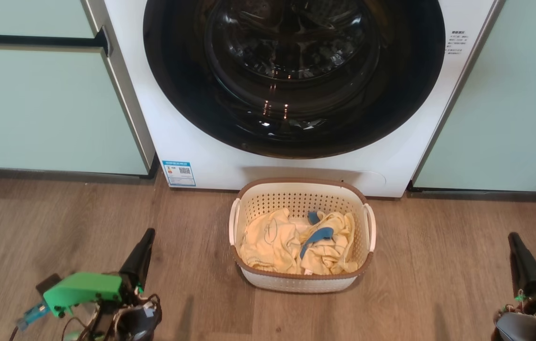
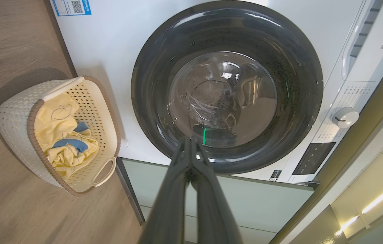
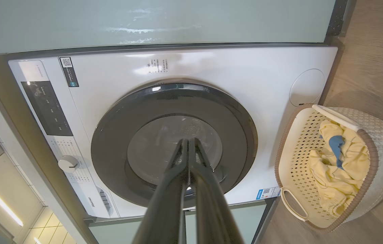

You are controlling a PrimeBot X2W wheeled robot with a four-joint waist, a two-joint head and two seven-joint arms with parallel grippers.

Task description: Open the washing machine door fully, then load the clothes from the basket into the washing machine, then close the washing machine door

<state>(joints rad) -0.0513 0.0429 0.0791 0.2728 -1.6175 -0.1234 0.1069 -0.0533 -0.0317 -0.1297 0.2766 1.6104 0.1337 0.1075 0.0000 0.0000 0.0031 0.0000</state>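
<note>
Washing machine door shut, green cabinets beside, wood floor; L fingers, R fingers closed, empty.

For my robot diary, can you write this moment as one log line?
door closed | clothes in basket | left gripper shut, empty | right gripper shut, empty

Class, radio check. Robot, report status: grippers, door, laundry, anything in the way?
Fingers shut, empty: left gripper, right gripper. The washing machine door closed. All clothes in basket, on floor before door.
</note>
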